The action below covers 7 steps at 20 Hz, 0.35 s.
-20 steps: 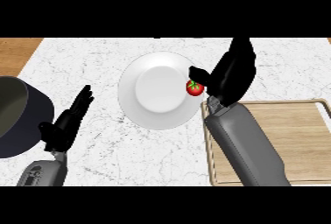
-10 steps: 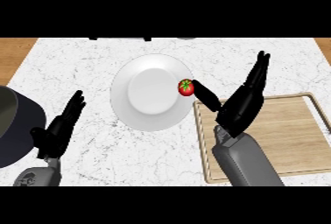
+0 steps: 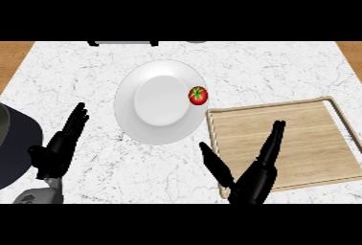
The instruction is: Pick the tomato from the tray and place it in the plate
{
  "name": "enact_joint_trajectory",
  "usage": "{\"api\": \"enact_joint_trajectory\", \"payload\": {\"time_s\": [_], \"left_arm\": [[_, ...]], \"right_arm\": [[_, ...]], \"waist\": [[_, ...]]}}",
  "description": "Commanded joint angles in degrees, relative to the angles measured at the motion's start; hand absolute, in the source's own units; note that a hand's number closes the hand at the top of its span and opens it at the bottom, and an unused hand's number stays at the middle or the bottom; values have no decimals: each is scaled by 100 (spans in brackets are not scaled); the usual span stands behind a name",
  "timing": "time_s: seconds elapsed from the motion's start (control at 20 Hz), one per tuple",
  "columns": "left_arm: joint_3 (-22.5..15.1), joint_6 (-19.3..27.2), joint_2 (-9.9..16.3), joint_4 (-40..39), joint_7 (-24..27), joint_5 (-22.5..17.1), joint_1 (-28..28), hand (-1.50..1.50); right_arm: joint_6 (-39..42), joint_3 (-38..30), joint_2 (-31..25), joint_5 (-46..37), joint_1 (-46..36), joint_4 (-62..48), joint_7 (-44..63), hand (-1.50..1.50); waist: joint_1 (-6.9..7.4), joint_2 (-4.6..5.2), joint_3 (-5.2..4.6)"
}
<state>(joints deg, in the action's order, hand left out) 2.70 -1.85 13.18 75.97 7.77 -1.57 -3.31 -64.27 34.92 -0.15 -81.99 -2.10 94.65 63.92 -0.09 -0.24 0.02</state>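
Head view: the tomato [image 3: 198, 95] lies on the right rim of the white plate [image 3: 152, 127], and nothing holds it. A second ago the right hand [image 3: 253, 179] was up beside it at the plate's edge; half a second ago its thumb was still at the tomato; now it is low in the view, over the near left corner of the wooden tray [image 3: 311, 143], its fingers straight and spread wide, holding nothing. The tray carries no tomato. So the release is over, and I judge the task done, provided the tomato stays put on the sloping rim. The left hand [image 3: 60, 148] rests open at the left of the marble worktop [image 3: 283, 67], fingers up, beside a dark pot [image 3: 14, 148] at the edge.
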Motion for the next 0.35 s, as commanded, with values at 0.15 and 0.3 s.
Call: {"api": "enact_joint_trajectory", "payload": {"time_s": [0.15, 0.3], "left_arm": [[-85, -115, 8, 731, -256, -13, 505, 0], [-36, 19, -126, 386, -315, 56, 68, 0]], "right_arm": [[-906, 530, 14, -395, 1284, 333, 264, -150], [-1119, 542, 15, -702, 1437, 303, 214, -150]], "waist": [[15, 5, 2], [-17, 14, 0]]}}
